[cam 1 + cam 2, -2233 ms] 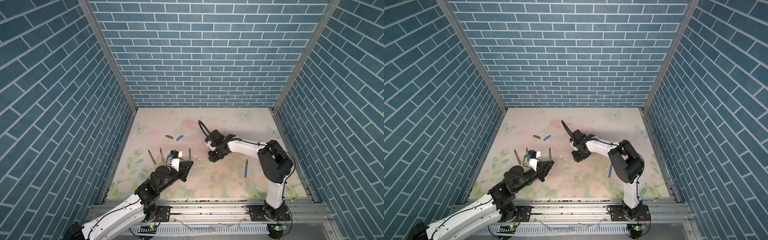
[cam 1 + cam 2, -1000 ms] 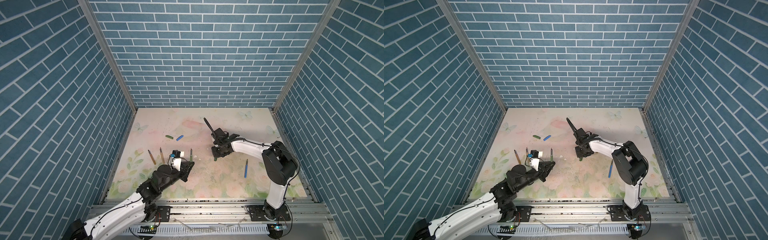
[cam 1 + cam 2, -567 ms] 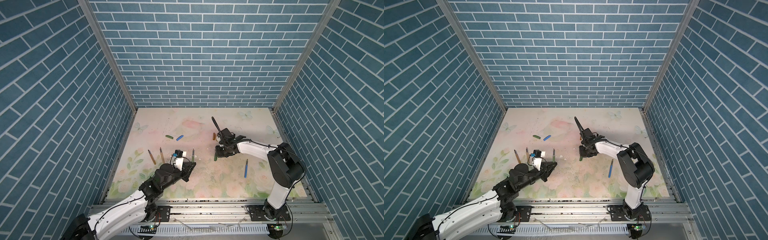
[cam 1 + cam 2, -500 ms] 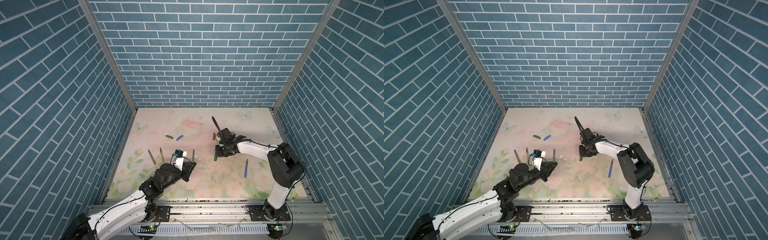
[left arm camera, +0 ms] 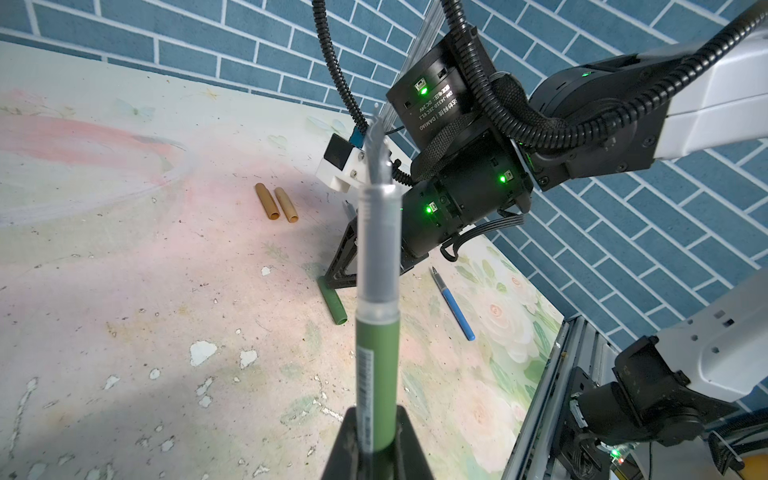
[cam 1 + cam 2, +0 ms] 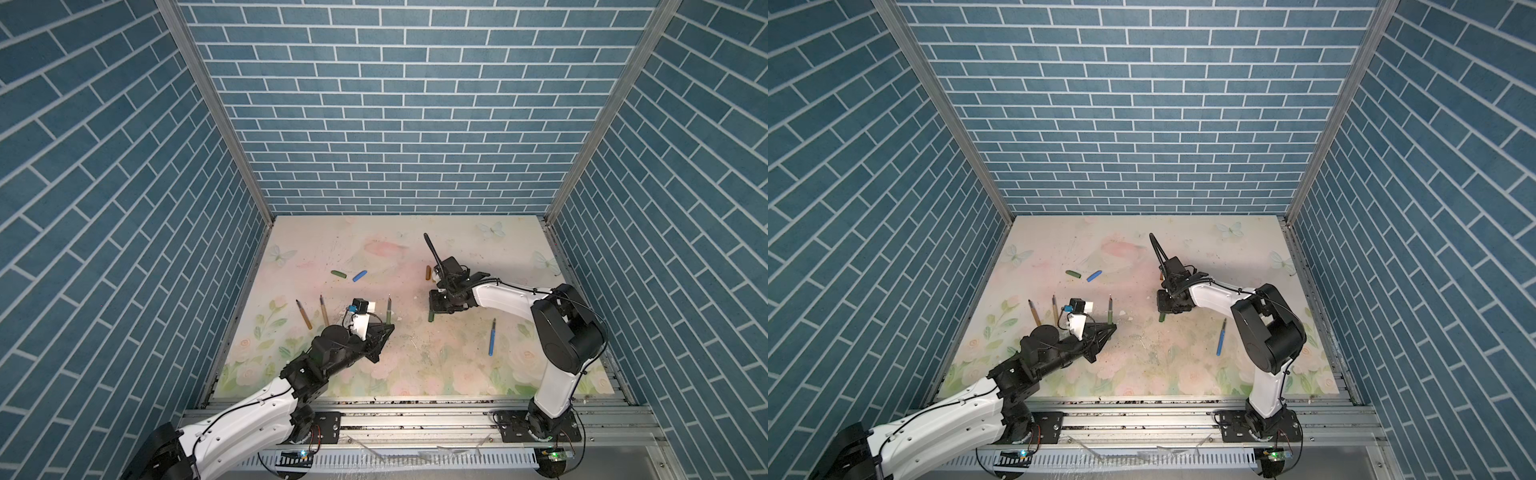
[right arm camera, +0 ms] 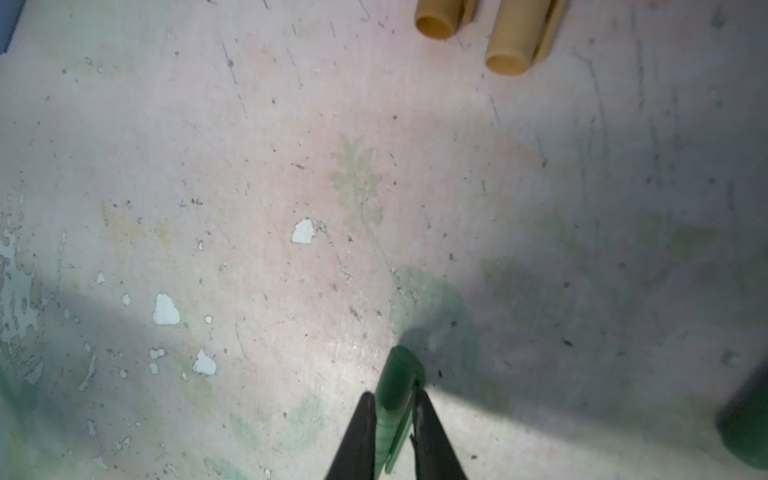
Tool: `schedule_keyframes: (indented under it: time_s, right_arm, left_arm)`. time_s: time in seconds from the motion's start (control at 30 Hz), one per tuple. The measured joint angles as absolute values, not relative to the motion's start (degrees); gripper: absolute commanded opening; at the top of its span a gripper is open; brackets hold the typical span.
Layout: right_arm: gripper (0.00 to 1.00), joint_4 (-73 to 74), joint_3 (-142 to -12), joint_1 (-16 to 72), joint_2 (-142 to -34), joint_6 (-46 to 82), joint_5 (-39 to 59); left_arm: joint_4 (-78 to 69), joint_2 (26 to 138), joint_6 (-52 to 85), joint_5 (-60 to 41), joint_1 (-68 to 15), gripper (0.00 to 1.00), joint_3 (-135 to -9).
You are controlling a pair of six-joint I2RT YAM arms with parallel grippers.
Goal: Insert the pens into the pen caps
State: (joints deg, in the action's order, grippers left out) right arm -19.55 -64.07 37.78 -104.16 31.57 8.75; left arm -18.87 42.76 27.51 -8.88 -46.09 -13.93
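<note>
My left gripper (image 5: 376, 415) is shut on a dark green pen (image 5: 377, 332), held upright above the mat with its grey tip end up; the same pen (image 6: 389, 309) shows in both top views at left of centre. My right gripper (image 7: 392, 401) is down at the mat with its jaws closed on both sides of a green pen cap (image 7: 398, 378), whose far end sticks out past the right gripper (image 6: 436, 308) in a top view. That green pen cap (image 5: 332, 305) lies flat on the mat, open end toward the left arm.
Tan and amber caps (image 5: 276, 203) lie side by side behind the right gripper. A green cap (image 6: 338, 274) and a blue cap (image 6: 360, 276) lie mid-left. Orange-brown pen (image 6: 304, 314) and tan pen (image 6: 323, 310) lie at left, blue pen (image 6: 492, 336) at right.
The right gripper has shifted right, come to the green cap and closed on it. The left arm has edged right with the green pen still in its grip.
</note>
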Motion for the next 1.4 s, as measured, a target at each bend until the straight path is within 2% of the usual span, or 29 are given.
schedule_keyframes:
  time_s: [1.4]
  right_arm:
    - [0.22, -13.4, -60.4, 36.6, -101.4, 31.7, 13.3]
  left_arm:
    - [-19.5, 43.9, 27.6, -9.8, -46.1, 0.0, -14.3]
